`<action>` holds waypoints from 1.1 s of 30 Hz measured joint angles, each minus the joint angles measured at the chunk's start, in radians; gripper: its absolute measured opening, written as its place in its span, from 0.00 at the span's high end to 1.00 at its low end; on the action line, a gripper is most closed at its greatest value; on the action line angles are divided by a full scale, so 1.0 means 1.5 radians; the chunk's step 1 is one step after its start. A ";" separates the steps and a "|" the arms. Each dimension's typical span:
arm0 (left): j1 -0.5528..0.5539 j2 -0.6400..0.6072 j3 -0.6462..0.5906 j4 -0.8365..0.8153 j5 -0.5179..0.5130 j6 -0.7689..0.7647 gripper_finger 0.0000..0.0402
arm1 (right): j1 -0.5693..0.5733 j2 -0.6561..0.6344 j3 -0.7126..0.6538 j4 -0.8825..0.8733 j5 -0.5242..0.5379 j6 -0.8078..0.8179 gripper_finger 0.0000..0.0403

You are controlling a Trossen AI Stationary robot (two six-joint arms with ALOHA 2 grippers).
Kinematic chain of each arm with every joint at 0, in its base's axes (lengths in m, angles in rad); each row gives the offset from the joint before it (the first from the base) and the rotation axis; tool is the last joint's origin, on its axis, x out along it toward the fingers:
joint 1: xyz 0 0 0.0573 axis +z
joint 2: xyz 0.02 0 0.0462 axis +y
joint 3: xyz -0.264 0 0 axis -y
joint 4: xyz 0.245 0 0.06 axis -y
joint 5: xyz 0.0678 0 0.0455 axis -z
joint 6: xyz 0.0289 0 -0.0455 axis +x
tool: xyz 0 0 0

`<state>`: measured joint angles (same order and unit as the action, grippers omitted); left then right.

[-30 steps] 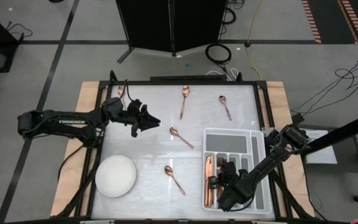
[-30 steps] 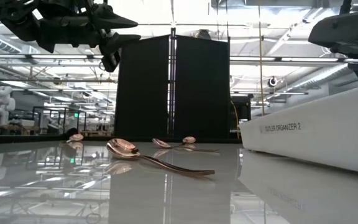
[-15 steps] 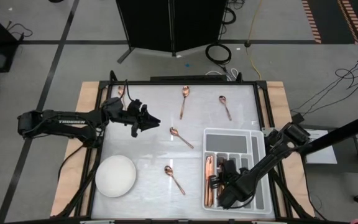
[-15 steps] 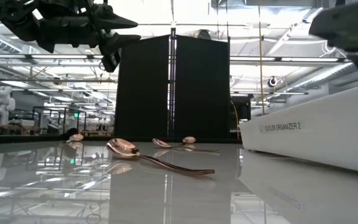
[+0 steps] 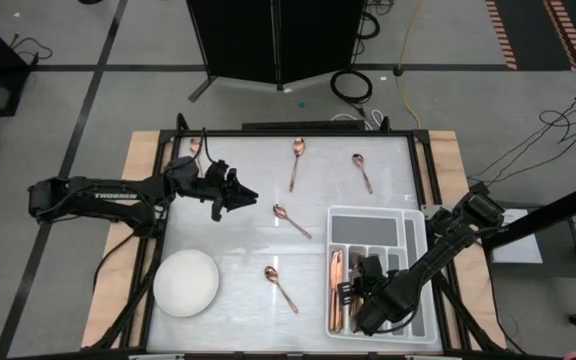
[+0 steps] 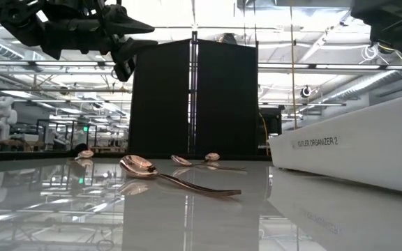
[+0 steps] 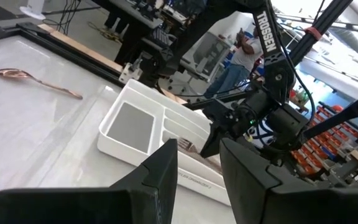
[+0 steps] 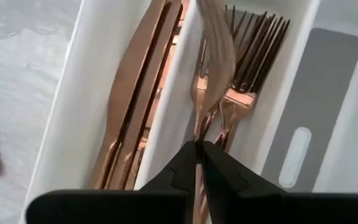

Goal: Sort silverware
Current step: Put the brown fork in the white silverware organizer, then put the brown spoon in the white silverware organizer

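Copper silverware: several spoons lie flat on the white table, among them one at mid-table [image 5: 290, 220], one nearer the front [image 5: 280, 287] and one far back [image 5: 297, 160]. The grey divided tray [image 5: 409, 240] holds knives [image 8: 138, 81] and forks [image 8: 253, 43] in neighbouring slots. My right gripper [image 8: 201, 155] hangs over the fork slot, shut on a copper piece. My left gripper [image 7: 197, 171] hovers level above the table's far left part [image 5: 240, 190], open, with nothing between its fingers. My right gripper pinches a slim copper piece at its narrow part [image 8: 202, 127] between its two fingertips, coming from above at a steep slant. The piece's broad flat end [image 8: 216, 43] reaches away from the fingers, over the forks. The gripper hides its other end.
A white round bowl [image 5: 186, 283] stands near the front left corner. Another spoon [image 5: 362, 172] lies at the back right, and one more [image 5: 195, 150] at the far left edge. The front spoon lies between the bowl and the tray.
My right gripper has risen a little over the tray, staying shut. The left arm has kept still.
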<state>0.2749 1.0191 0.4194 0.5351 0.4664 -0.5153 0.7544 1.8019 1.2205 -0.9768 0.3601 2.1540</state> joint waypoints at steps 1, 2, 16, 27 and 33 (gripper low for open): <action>0.000 0.000 0.000 -0.001 0.000 0.004 0.70 | 0.000 0.000 0.000 0.000 0.000 0.004 0.95; 0.000 0.000 0.000 -0.001 0.000 0.004 0.70 | 0.000 0.000 0.000 0.000 -0.001 0.010 0.95; 0.000 0.000 0.000 -0.002 0.000 0.028 0.70 | 0.000 -0.038 0.000 -0.110 0.133 -0.009 0.87; 0.000 0.000 0.000 -0.002 0.000 0.051 0.70 | -0.078 -0.247 0.001 -0.392 0.249 -0.094 0.95; -0.011 0.015 0.000 -0.006 -0.055 0.093 0.70 | -0.198 -0.355 -0.021 -0.387 0.255 -0.303 1.00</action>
<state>0.2585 1.0417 0.4194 0.5257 0.3833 -0.3763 0.4570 1.2691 1.1893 -1.5573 0.7431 1.6990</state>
